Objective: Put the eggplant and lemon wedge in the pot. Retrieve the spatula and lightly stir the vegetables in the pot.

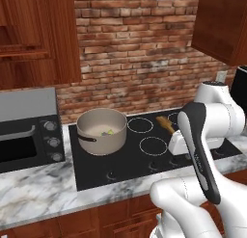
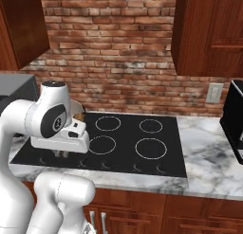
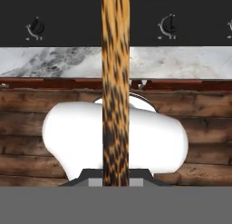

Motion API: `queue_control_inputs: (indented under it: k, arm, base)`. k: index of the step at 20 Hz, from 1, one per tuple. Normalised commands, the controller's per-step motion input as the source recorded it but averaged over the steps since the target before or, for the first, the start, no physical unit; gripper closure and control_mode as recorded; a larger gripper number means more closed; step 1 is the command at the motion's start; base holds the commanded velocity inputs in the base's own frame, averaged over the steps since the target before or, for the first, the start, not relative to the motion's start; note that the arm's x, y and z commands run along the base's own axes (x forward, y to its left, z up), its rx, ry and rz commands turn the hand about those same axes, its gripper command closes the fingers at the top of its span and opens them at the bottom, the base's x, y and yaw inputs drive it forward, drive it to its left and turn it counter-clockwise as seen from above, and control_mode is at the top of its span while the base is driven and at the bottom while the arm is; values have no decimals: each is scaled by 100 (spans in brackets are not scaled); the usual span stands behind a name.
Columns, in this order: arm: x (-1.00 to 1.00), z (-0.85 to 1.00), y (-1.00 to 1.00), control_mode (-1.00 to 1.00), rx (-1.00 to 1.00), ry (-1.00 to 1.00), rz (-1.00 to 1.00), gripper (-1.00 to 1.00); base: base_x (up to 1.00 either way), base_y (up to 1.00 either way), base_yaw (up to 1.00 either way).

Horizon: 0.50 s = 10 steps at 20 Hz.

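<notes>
Spatula (image 3: 115, 87) held lengthwise along the hand view, reaching over the cooktop (image 3: 68, 10).

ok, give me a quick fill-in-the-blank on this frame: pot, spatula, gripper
1. The pot stands on the ____ burner of the cooktop, beside the microwave.
2. The gripper is shut on the ____.
3. A yellow-green piece, the lemon wedge, lies ____ the pot.
4. The wall behind the cooktop is ____.

Missing words: far left; spatula; inside; brick
</notes>
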Motion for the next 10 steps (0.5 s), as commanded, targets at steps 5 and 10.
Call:
queue_control_inputs:
  k: [5,10]
  arm:
    - [4,3,0,-100,-2,1,1,100]
    - [18,18,0,-100,-11,7,5,100]
  base:
    - [0,0,0]
    - [0,0,0]
